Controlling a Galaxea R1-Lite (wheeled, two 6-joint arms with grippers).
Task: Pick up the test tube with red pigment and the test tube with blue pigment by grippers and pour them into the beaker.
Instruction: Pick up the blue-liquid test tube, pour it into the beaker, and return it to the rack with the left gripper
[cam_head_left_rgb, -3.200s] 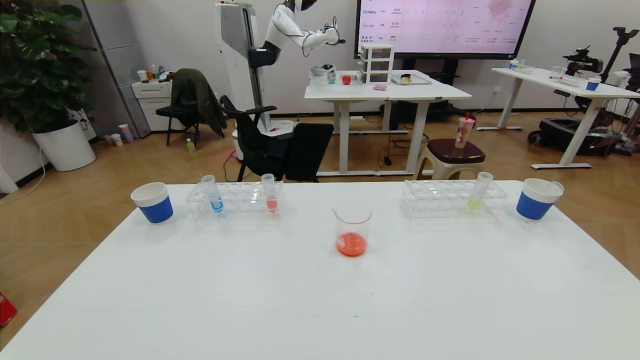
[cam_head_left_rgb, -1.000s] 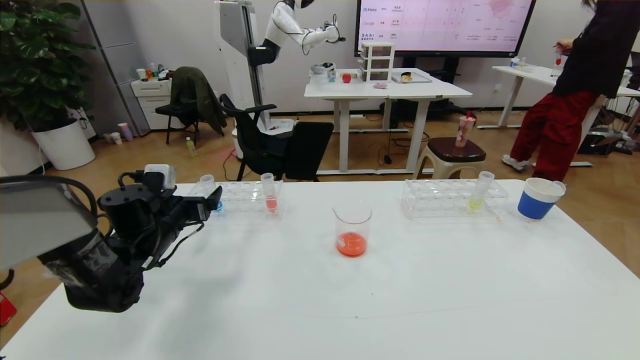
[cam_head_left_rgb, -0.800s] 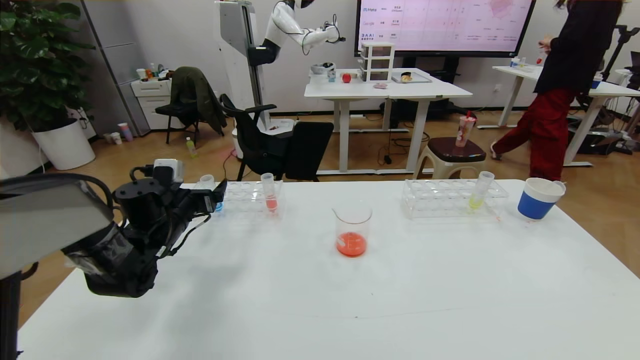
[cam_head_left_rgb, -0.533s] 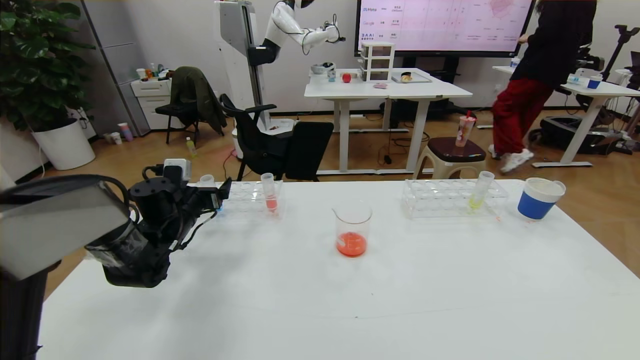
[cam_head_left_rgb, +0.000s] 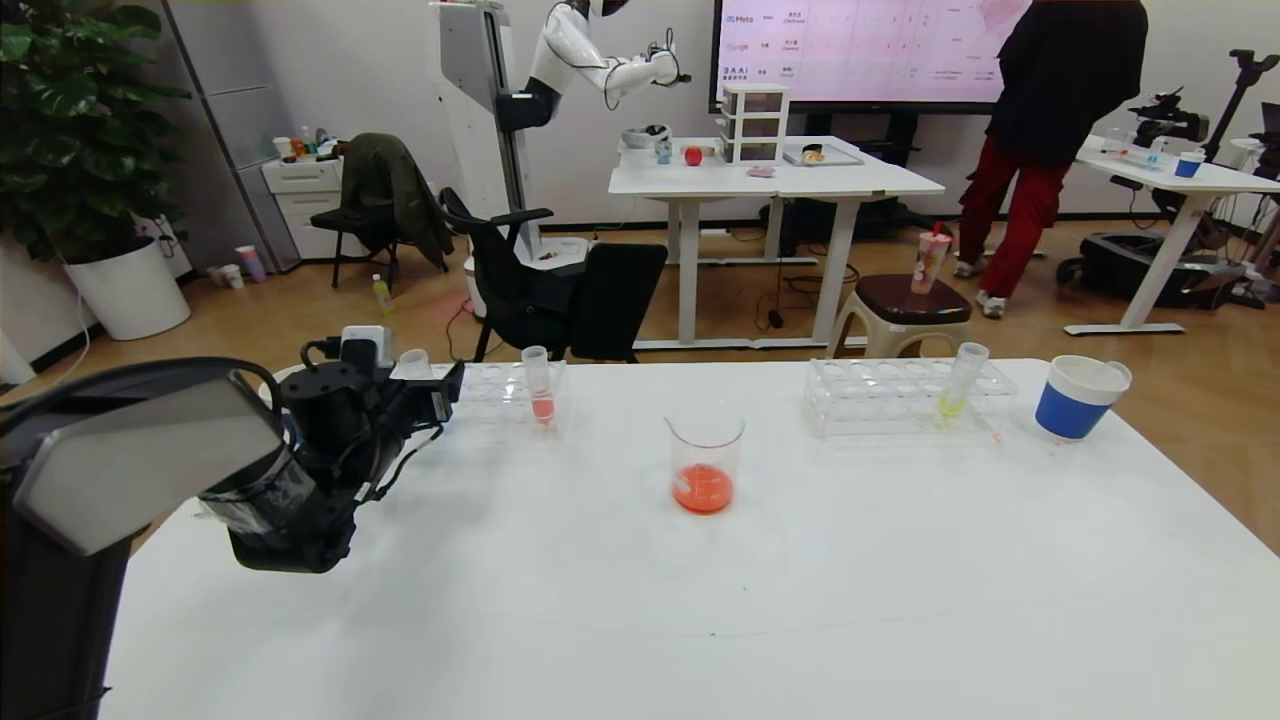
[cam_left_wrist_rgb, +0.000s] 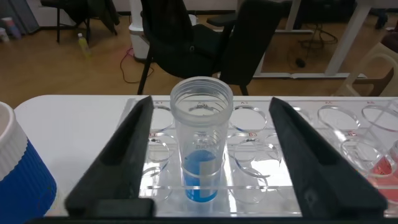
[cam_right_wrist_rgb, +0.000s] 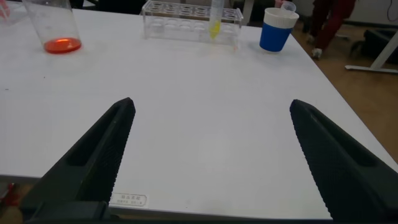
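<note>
the left gripper (cam_left_wrist_rgb: 208, 162) has crept forward over the last second, its fingers now spread wide either side of the blue tube (cam_left_wrist_rgb: 200, 149) standing in its rack (cam_left_wrist_rgb: 348, 134), so closing looks next; the beaker (cam_head_left_rgb: 704, 462) already holds red.

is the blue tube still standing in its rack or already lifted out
In the rack, upright. The blue tube sits in a rack hole, between the left gripper's open fingers, not yet clamped.
</note>
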